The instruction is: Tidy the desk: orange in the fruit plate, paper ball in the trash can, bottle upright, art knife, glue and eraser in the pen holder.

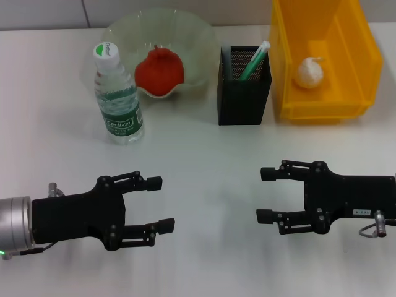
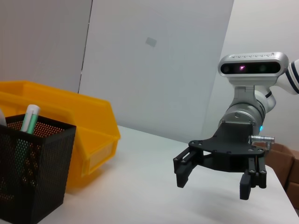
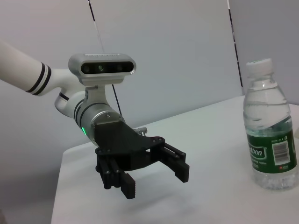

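1. Black mesh formed the pen holder (image 1: 244, 86), the landmark at the back of the white desk (image 1: 204, 185); a green-and-white stick, probably the glue (image 1: 255, 60), leaned inside it. Whether the art knife and eraser lay deeper in it could not be told.
2. Left of the pen holder, the orange (image 1: 159, 72) sat in the translucent fruit plate (image 1: 124, 31), where it could not roll.
3. Further left and slightly nearer the robot stood the water bottle (image 1: 117, 99), upright on its base, cap on; its green label appeared to read "Cestbon".
4. Right of the pen holder, the yellow bin (image 1: 359, 62) served as trash can, with the paper ball (image 1: 309, 72) resting on its floor.
5. Well in front of the pen holder, the left gripper (image 1: 158, 204) and right gripper (image 1: 267, 195) hung over bare desk, each with fingers spread and holding nothing, facing one another, which suggested a parked pose with the tidying apparently complete.
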Tool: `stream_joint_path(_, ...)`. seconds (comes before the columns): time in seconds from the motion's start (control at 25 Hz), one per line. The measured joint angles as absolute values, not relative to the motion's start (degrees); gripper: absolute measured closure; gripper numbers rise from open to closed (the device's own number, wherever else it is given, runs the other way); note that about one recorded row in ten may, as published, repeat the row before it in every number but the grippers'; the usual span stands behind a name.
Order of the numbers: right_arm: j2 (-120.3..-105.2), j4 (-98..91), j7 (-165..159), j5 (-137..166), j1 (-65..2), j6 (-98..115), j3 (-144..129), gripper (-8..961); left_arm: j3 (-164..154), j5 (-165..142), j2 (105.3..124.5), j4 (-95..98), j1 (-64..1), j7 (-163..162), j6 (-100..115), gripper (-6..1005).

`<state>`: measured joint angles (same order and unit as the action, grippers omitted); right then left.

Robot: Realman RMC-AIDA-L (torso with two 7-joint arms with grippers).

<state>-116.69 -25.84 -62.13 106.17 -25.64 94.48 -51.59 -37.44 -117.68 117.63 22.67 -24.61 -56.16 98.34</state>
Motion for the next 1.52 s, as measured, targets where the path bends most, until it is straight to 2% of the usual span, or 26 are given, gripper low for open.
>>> stream_joint_path(1.52, -116.72, -25.9, -62.1, 106.2, -25.8, 94.5, -51.6, 142, -37.3, -117.7, 117.68, 22.7, -24.6, -56.0, 98.3, 188)
